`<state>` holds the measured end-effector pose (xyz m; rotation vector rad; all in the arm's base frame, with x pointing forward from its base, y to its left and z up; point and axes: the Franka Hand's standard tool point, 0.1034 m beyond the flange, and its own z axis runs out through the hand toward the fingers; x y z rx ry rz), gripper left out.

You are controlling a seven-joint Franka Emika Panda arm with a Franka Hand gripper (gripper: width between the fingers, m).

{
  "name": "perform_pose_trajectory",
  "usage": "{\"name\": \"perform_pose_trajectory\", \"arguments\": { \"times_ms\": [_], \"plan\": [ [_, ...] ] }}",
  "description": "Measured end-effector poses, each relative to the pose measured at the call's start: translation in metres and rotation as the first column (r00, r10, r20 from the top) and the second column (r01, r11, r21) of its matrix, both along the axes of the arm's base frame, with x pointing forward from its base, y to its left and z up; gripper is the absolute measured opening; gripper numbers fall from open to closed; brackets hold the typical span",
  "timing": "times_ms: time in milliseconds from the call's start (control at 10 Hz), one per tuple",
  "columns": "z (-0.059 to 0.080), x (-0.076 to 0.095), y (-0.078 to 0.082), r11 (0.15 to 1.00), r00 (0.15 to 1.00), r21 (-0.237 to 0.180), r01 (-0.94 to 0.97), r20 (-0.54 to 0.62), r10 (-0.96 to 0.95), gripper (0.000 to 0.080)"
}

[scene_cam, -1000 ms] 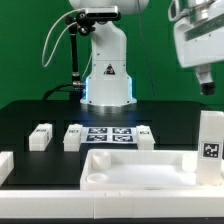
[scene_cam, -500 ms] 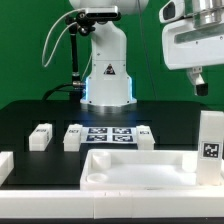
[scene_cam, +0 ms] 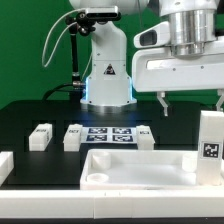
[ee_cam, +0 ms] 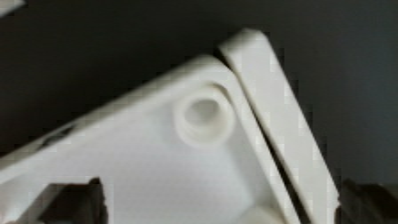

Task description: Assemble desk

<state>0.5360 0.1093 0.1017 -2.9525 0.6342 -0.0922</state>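
Observation:
The desk panel (scene_cam: 140, 166), a wide white rimmed tray shape, lies at the front of the black table. In the wrist view one corner of it fills the frame, with its raised rim (ee_cam: 270, 95) and a round socket (ee_cam: 205, 112). Three white legs lie behind it: one (scene_cam: 40, 136) at the exterior view's left, and two (scene_cam: 73, 136) (scene_cam: 145, 136) beside the marker board. A fourth leg (scene_cam: 210, 142) stands upright with a tag at the right. My gripper (scene_cam: 192, 100) (ee_cam: 222, 205) hangs open and empty above the panel's right part.
The marker board (scene_cam: 108, 135) lies flat between two legs, in front of the robot base (scene_cam: 108, 85). A white block (scene_cam: 5, 166) sits cut off at the exterior view's left edge. A green wall is behind.
My gripper has swung from the exterior view's upper right edge toward the left and turned, so both fingers now show spread wide. The parts have not moved.

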Motion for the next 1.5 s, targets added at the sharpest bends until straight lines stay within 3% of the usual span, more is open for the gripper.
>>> {"name": "perform_pose_trajectory", "arguments": {
  "times_ms": [400,600,700,800,1000,1100,1300,1500],
  "plan": [
    [-0.003,-0.002,-0.004,0.957,0.958,-0.032,-0.287,0.019,0.288,0.0648],
    [-0.022,-0.029,-0.034,0.926,0.924,-0.013,-0.377,-0.074,0.375,0.0648],
    [-0.023,-0.038,-0.042,0.93,0.922,0.008,-0.368,-0.123,0.366,0.0648],
    [-0.022,-0.035,-0.041,0.929,0.924,0.001,-0.369,-0.111,0.367,0.0648],
    [-0.023,-0.043,-0.039,0.924,0.893,0.075,-0.376,-0.238,0.383,0.0648],
    [-0.027,-0.046,-0.043,0.92,0.874,0.105,-0.378,-0.287,0.392,0.0648],
    [-0.044,-0.066,-0.06,0.929,0.801,0.187,-0.32,-0.471,0.37,0.0648],
    [-0.045,-0.066,-0.058,0.92,0.734,0.23,-0.318,-0.555,0.392,0.0648]
  ]
}}
